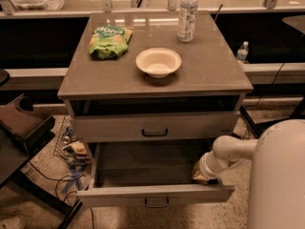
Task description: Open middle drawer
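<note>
Lower centre of the frame: the middle drawer (pixel 119 195), pulled well out from the cabinet (pixel 209 78), grey front panel facing the camera, small black bar handle (pixel 156 202) at its middle, dark inside. Just above it, a closed grey drawer (pixel 105 127), and above that a dark open gap under the cabinet top.

At lower right, the gripper (pixel 201 174), down at the open drawer's right front corner, just behind the front panel and apparently inside the box (hard to say from this angle whether touching the side wall). Cannot tell the state of the pincer, wide or narrow. Behind it, the white arm (pixel 233 149), running right to the robot's pale body (pixel 279 175) at the right edge of the frame.

On the cabinet top: a pale bowl (pixel 158 62) near the centre, a green snack bag (pixel 109 41) to its upper left, a clear water bottle (pixel 187 14) upright toward the upper right. On the floor at left, tangled cables (pixel 71 151).
</note>
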Robot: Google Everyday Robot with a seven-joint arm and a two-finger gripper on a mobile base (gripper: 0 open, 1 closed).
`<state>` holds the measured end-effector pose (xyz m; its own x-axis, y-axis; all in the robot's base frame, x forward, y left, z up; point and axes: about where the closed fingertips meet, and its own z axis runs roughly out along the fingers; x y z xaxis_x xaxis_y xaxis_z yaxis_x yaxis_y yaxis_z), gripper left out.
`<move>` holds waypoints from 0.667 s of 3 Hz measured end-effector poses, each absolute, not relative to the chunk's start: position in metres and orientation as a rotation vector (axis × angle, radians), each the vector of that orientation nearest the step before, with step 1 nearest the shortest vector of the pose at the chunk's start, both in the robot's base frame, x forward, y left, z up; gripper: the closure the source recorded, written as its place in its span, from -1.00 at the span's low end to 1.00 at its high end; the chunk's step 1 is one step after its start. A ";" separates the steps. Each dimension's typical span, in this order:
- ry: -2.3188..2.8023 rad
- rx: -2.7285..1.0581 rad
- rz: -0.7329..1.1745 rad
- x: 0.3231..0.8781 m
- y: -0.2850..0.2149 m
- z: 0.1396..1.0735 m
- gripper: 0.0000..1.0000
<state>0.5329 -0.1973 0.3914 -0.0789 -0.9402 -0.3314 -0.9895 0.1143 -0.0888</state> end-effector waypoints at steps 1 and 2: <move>2.092 -1.893 0.228 0.533 -0.197 0.391 1.00; 2.111 -1.885 0.229 0.521 -0.200 0.392 1.00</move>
